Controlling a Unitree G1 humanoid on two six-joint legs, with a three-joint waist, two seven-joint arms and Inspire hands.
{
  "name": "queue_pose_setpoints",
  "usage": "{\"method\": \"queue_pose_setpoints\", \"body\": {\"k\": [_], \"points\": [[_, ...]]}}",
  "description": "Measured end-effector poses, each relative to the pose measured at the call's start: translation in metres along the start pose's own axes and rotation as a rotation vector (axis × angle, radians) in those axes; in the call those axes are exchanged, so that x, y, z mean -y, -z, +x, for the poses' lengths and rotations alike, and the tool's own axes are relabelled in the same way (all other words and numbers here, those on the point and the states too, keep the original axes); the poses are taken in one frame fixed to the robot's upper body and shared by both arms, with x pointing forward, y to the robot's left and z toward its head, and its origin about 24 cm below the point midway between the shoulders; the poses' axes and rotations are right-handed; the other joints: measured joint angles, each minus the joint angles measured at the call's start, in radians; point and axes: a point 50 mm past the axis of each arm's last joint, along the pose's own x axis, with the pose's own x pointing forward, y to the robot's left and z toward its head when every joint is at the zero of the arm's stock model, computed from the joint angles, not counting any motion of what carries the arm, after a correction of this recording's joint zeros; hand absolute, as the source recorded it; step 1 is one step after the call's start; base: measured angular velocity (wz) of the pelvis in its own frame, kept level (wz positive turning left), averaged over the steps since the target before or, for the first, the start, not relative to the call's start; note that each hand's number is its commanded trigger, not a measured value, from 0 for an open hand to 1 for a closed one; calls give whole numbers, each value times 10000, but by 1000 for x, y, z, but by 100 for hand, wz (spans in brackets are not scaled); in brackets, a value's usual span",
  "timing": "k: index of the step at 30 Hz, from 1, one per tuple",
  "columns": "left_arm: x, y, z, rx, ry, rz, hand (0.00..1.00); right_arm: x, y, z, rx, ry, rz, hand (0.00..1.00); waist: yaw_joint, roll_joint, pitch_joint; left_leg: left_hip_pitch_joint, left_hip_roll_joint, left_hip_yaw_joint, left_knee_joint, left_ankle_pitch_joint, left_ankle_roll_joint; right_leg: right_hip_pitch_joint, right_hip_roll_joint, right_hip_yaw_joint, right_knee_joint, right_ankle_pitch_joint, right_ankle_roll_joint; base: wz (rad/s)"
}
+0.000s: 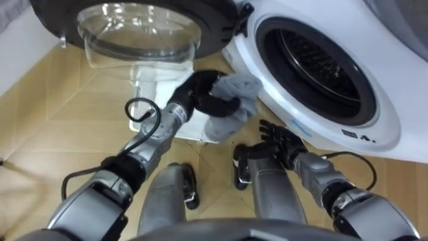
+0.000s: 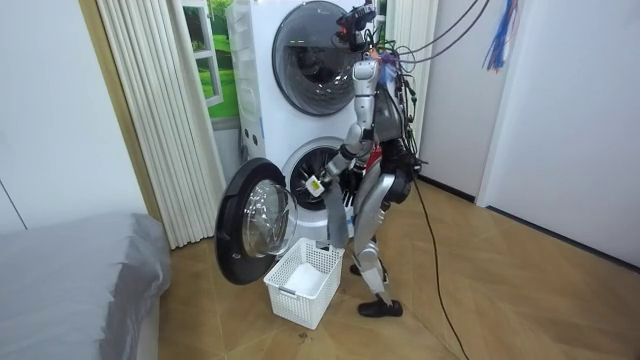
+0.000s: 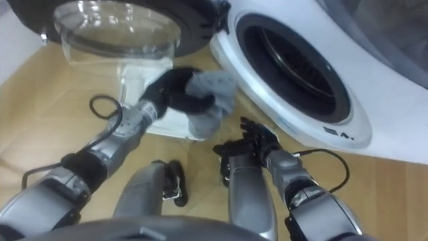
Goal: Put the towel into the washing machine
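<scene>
Towel (image 1: 237, 102) just outside washing machine (image 1: 391, 117) mouth

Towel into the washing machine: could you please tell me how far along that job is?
Done: the door stands open, and the towel is up above the basket. In hand: the left hand is curled round the towel, holding it just short of the drum opening; the right hand hangs open lower down. Left: the towel is not yet inside the drum.
</scene>
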Motion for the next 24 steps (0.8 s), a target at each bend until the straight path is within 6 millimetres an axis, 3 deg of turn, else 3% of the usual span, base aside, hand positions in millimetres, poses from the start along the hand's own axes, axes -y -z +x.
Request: {"method": "queue_pose_setpoints", "body": {"k": [4, 10, 11, 12, 16, 24], "points": [[7, 2, 0, 2, 882, -1041, 100, 1, 1, 0, -107, 14, -6, 0, -4, 1, 0, 209, -119, -16, -305, 202, 31, 205, -85, -71, -220, 126, 27, 6], [13, -3, -1, 432, 1693, -2307, 100, 0, 1, 0, -187, -71, 61, 3, 139, 18, -9, 196, -120, -15, -327, 213, 36, 201, -73, -67, -241, 190, 37, 0], [13, -3, -1, 458, 1755, -2435, 100, 1, 1, 0, -208, -67, 87, 64, 184, 39, -18, 194, -116, -19, -336, 213, 36, 201, -55, -65, -241, 192, 33, 0], [13, -3, -1, 441, 1840, -2561, 100, 2, 2, 0, -242, -52, 117, 100, 228, 75, -34, 193, -118, -29, -351, 215, 33, 200, -19, -66, -242, 191, 33, 0], [13, -2, -1, 340, 1811, -3066, 100, 5, 3, -1, -303, 14, 96, 100, 269, 223, -129, 209, -122, -51, -399, 223, 19, 217, 10, -62, -271, 191, 33, 0], [16, -16, 1, 871, 2096, -3475, 100, 5, 6, -2, -355, 32, 161, 100, 231, 245, -135, 208, -109, -155, -466, 242, -11, 279, 38, -88, -404, 196, 25, 1]]}}
